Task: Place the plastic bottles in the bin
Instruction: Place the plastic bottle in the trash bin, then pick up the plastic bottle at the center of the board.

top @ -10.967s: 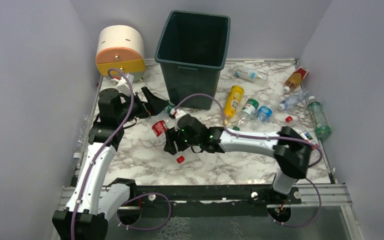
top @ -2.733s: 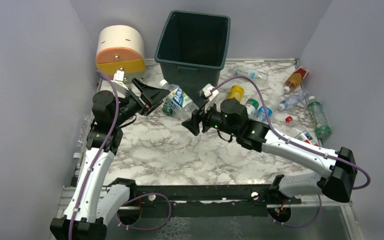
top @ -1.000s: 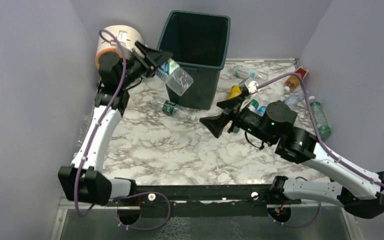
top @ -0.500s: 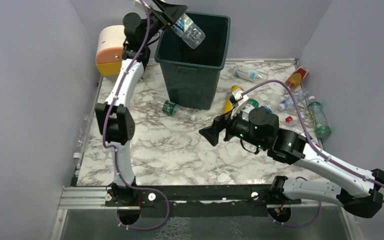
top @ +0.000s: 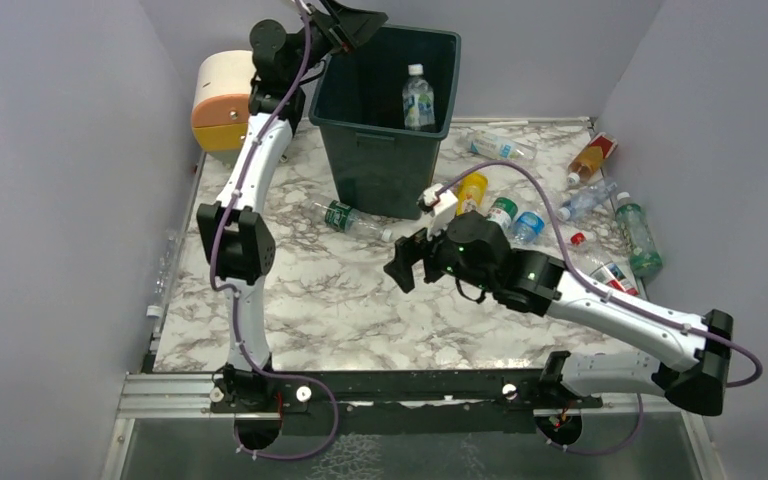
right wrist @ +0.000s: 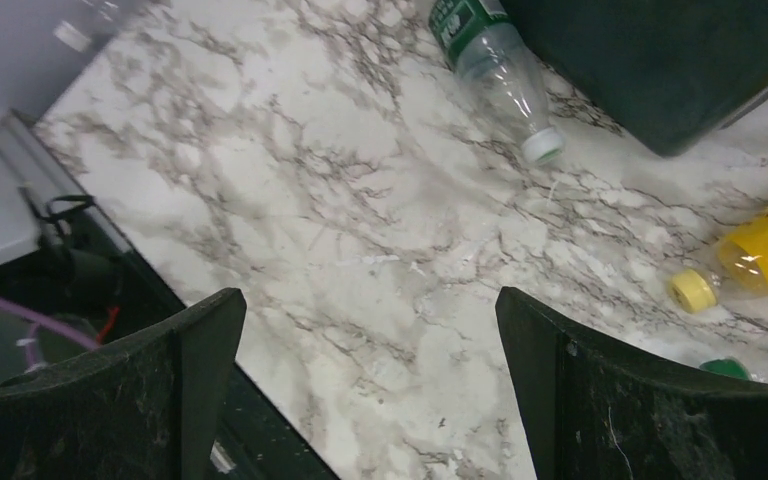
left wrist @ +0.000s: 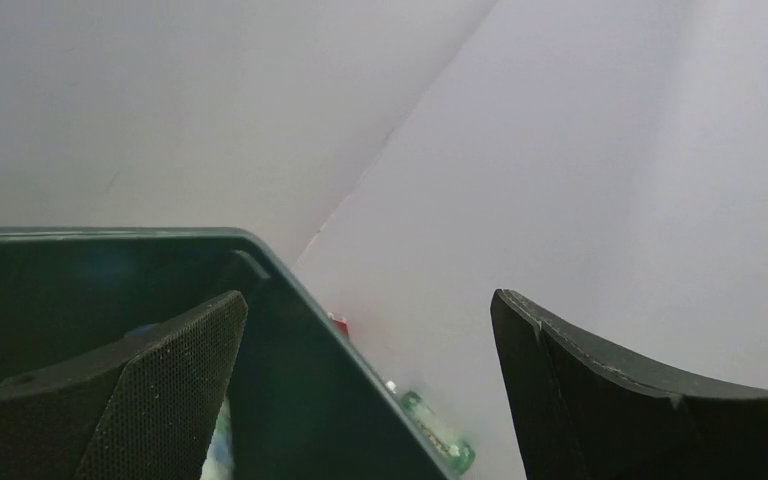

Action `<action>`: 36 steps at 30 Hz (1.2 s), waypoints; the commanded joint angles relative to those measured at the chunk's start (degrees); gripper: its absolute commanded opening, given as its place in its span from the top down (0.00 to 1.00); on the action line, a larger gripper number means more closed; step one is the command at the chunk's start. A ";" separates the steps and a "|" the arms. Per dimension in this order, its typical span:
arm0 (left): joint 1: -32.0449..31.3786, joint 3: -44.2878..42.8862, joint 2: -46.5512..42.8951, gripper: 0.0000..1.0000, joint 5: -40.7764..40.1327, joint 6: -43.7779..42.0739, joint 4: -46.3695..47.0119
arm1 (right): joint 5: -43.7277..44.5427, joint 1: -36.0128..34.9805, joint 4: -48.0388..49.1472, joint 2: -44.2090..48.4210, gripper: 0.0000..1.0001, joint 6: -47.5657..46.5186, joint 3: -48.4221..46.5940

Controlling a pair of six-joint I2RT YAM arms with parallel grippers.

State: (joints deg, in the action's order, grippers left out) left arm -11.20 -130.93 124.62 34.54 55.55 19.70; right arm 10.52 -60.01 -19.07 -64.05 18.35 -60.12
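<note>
We view the cell from above and from both wrists. The left gripper (top: 356, 19) is raised over the far-left corner of the tall dark green rectangular plastic bin (top: 375, 170). Its jaws are spread wide and hold nothing, and in the left wrist view the left gripper (left wrist: 368, 298) frames the bin's rim (left wrist: 290, 290) and the grey wall. Inside the bin's opening we see a clear plastic bottle with a white cap (top: 418, 97), upright and close to the right inner wall; we cannot tell whether it is resting or in mid-air. The right gripper (top: 407, 262) hovers low over the white marble-patterned table (top: 310, 300), in front of the bin, also parted and empty. The right wrist view shows the right gripper (right wrist: 370, 298) above bare marble. A clear bottle with a green label (top: 350, 218) (right wrist: 490, 55) lies on its side just before the bin. A yellow bottle with a yellow cap (top: 470, 188) (right wrist: 760, 250) lies to the right of the bin's base. Further right we note a green-capped bottle (top: 500, 213), a blue-labelled bottle (top: 528, 225), a pale green bottle (top: 638, 235) and an orange bottle with a red label (top: 590, 158). A rounded cream, orange and yellow drawer unit (top: 222, 100) stands left of the bin
</note>
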 commanded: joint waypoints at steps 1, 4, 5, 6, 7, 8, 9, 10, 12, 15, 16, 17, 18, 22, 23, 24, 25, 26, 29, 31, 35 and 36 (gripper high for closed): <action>0.28 5.93 -15.13 0.01 5.30 -4.28 4.87 | 5.57 0.14 2.29 -6.71 0.01 -3.98 -1.31; 0.38 16.97 -25.67 0.01 5.66 -7.43 4.91 | 5.82 1.29 4.13 -12.73 0.01 -5.97 -2.97; 0.50 21.18 -29.58 0.01 5.47 -8.37 4.86 | 5.22 2.07 5.36 -14.62 0.01 -6.49 -3.17; 0.71 25.07 -33.36 0.01 4.84 -9.00 4.48 | 4.23 2.84 6.63 -16.40 0.01 -6.90 -3.36; 0.93 29.28 -36.88 0.01 4.27 -9.46 3.62 | 3.33 3.59 7.95 -18.23 0.01 -7.36 -3.56; 1.18 33.24 -39.79 0.01 3.95 -9.89 2.57 | 2.19 4.35 9.56 -20.24 0.01 -7.98 -3.83; 1.30 36.58 -43.48 0.01 3.57 -10.19 1.00 | 1.23 5.21 10.95 -22.06 0.01 -8.64 -4.19; 1.36 40.25 -46.06 0.01 3.15 -10.51 -0.68 | 0.42 5.93 12.10 -24.23 0.01 -9.38 -4.92; 1.36 47.39 -50.61 0.01 2.24 -10.89 -3.70 | -0.58 7.25 14.59 -28.17 0.01 -11.30 -6.36; 1.36 58.91 -56.90 0.01 1.27 -10.77 -5.80 | -3.18 9.93 18.77 -33.37 0.01 -13.59 -8.46; 1.36 61.96 -58.72 0.01 0.97 -11.01 -6.61 | -4.02 10.67 20.03 -35.01 0.01 -14.29 -9.14; 1.38 64.85 -60.46 0.01 0.70 -11.30 -7.62 | -4.93 11.27 21.16 -36.41 0.01 -15.05 -10.01; 1.36 67.07 -62.07 0.01 0.51 -11.93 -8.77 | -5.89 11.75 22.08 -38.06 0.01 -15.93 -10.92; 1.36 71.34 -66.63 0.01 -0.21 -15.09 -14.89 | -8.65 12.55 25.29 -44.36 0.00 -18.87 -14.25; 1.42 71.79 -67.45 0.01 -0.49 -15.73 -16.15 | -9.02 12.55 25.60 -45.75 0.00 -19.40 -14.95; 1.49 72.03 -68.09 0.01 -0.63 -16.15 -17.19 | -9.25 12.56 25.85 -47.11 0.00 -19.93 -15.66; 1.45 72.12 -68.60 0.01 -0.70 -16.59 -18.21 | -9.22 12.57 26.25 -48.26 0.00 -20.27 -16.20; 1.45 72.13 -68.97 0.01 -0.56 -16.82 -18.90 | -8.94 12.55 26.46 -49.41 0.00 -20.38 -16.44; 1.41 72.29 -69.68 0.01 -0.19 -17.26 -20.10 | -8.55 12.55 27.58 -51.90 0.01 -20.80 -16.36; 1.45 72.31 -69.90 0.01 -0.09 -17.54 -20.61 | -8.83 12.55 28.42 -53.18 0.01 -20.81 -15.74; 1.41 72.62 -69.81 0.01 0.13 -17.71 -20.89 | -10.07 12.55 29.54 -54.74 0.02 -20.57 -14.34; 1.44 72.77 -69.82 0.01 0.17 -17.67 -20.89 | -10.28 12.55 29.84 -54.94 0.02 -20.44 -13.94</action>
State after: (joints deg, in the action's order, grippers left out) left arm -10.07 -57.63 54.72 35.05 39.29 0.30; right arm 2.46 -47.20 7.22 -117.54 -1.58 -75.29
